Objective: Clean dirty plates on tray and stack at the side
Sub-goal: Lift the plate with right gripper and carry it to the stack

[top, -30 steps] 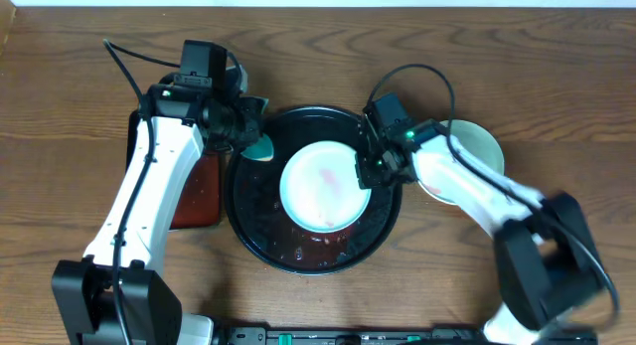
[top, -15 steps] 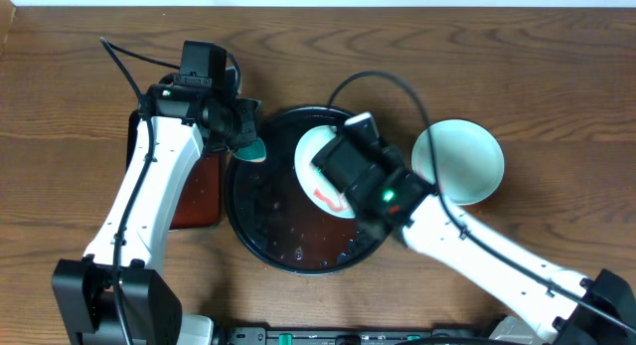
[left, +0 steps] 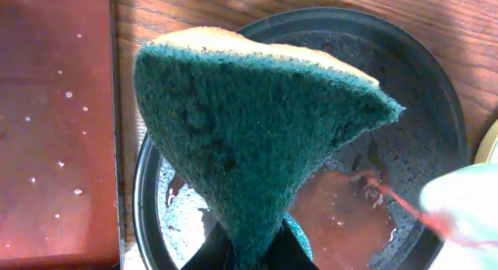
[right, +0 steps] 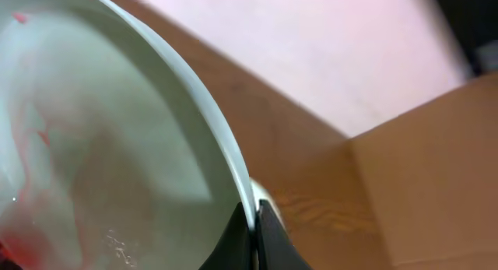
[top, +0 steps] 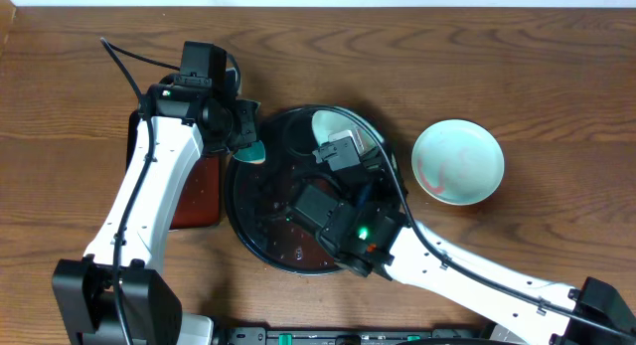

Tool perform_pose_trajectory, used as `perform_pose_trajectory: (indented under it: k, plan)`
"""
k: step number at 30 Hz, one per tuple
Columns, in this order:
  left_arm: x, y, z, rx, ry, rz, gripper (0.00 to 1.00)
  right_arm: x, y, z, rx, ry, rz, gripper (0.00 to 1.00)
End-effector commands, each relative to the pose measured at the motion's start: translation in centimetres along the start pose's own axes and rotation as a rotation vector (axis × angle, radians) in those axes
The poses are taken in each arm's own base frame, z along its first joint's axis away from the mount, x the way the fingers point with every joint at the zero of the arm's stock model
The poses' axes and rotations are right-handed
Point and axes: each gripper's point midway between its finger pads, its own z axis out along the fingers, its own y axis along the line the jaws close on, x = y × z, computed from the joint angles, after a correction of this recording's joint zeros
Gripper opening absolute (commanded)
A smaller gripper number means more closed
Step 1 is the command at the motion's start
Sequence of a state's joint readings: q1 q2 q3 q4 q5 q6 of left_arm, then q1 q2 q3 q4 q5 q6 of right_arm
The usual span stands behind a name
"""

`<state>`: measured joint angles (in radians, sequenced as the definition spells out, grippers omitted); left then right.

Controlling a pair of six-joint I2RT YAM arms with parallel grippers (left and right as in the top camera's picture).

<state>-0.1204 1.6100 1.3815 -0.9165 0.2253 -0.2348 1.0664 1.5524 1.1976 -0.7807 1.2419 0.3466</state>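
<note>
A: What else was on there besides the job stuff?
B: Wooden table (top: 556, 77), dark brown, grain running left to right. A small rectangular tray (top: 199, 196) lay flat on it at the left, with a black rim and scattered droplets on its reddish inside.
A: Anything more?
B: A sponge (left: 249, 138), green scrubby face, yellow layer along the top edge, pinched into a wedge, up off the table just right of that tray's far corner. The right wrist view showed a tan box-like surface (right: 420, 184); couldn't tell what it was.
</note>
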Motion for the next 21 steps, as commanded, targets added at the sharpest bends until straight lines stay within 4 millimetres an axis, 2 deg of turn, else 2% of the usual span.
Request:
perform_pose_trajectory:
  k: [1,12,15,21]
  plan:
    - [0.1,0.4,0.1,-0.017,0.003,0.009,0.08,-1.9,-3.8,-1.3,0.197,-0.099,0.019,0.01]
    - [0.1,0.4,0.1,-0.017,0.003,0.009,0.08,-2.0,-3.6,-1.6,0.196,-0.109,0.017,0.01]
    - [0.1,0.4,0.1,-0.017,0.003,0.009,0.08,-1.5,-2.2,-1.3,0.108,-0.077,0.015,0.01]
    - [0.0,0.7,0.1,-0.034,-0.001,0.009,0.08,1.2,3.5,-0.6,-0.242,0.094,0.079,0.01]
